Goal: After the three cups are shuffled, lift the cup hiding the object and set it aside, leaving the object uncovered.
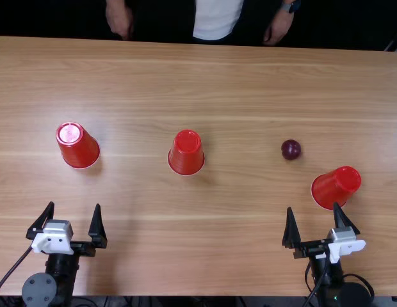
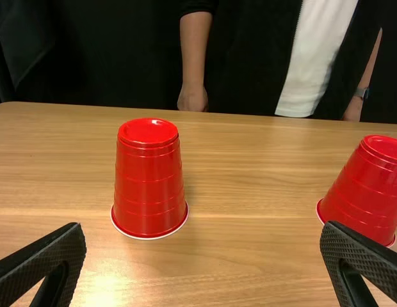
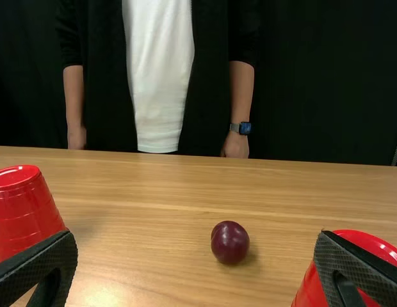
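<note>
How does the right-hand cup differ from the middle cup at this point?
The right-hand cup stands near the table's near edge, just ahead of the right gripper; the middle cup stands farther in, with no gripper close. A dark red ball lies bare near the right-hand cup; none lies by the middle cup. Both are red and upside down.

So, three red cups are counted on the one bench (image 1: pixel 218 83): left cup (image 1: pixel 77 146), middle cup (image 1: pixel 186 152), right cup (image 1: pixel 336 187). Just one dark ball (image 1: pixel 291 149) is seen. Two grippers are counted too: left gripper (image 1: pixel 73 208), right gripper (image 1: pixel 314 210).
</note>
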Controlling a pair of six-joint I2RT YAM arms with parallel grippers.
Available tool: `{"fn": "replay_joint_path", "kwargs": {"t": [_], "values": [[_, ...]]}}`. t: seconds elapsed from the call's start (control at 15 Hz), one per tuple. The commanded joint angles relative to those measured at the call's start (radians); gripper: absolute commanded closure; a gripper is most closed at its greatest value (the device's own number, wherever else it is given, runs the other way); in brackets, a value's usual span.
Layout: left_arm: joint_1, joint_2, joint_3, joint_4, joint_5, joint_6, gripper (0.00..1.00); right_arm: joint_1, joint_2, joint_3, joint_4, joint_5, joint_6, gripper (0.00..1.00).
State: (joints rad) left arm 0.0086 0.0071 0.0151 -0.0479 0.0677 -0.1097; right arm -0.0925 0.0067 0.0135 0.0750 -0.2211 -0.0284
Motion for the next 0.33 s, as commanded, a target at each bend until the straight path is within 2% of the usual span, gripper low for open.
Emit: {"fn": "replay_joint_path", "kwargs": {"t": [0.0,0.27], "values": [[0.014,-0.007,-0.015,0.002,0.011,-0.004,0.0,-0.007,-0.007,-0.003,0.007,-0.013,-0.001,0.0],[0.014,-0.007,-0.015,0.004,0.011,-0.006,0.0,-0.007,-0.007,-0.003,0.007,-0.016,-0.001,0.0]]}}
